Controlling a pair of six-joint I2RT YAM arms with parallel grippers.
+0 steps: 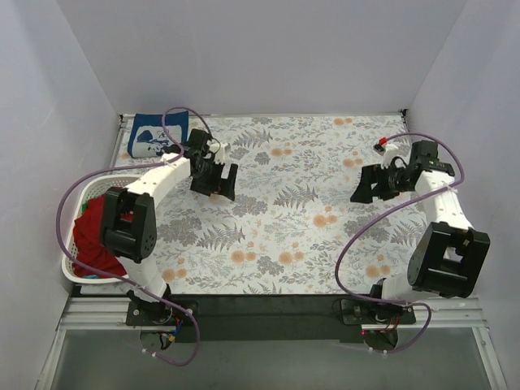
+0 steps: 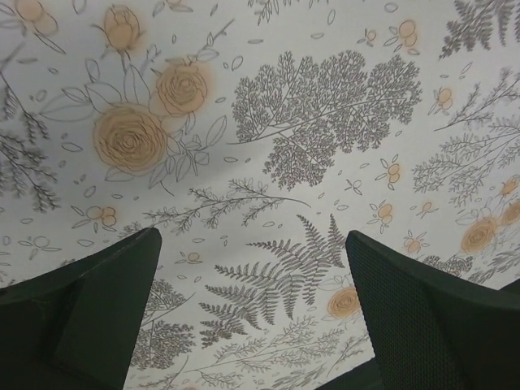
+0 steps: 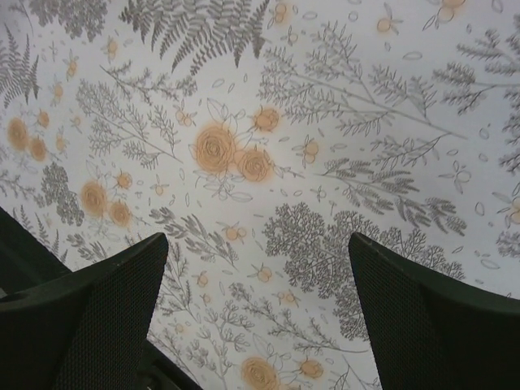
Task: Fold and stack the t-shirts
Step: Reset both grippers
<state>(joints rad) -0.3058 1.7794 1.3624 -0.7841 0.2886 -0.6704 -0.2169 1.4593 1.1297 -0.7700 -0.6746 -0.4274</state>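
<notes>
A folded dark navy t-shirt with a white graphic lies at the far left corner of the floral cover. A red t-shirt sits bunched in the white laundry basket at the left, with a sliver of teal cloth under it. My left gripper is open and empty, hovering above the cover to the right of the navy shirt; its wrist view shows only floral cover. My right gripper is open and empty over the right side; its wrist view shows only cover.
The grey-and-orange floral cover spreads across the table. White walls enclose the back and sides. A purple cable loops off each arm. The basket stands against the left wall beside the left arm.
</notes>
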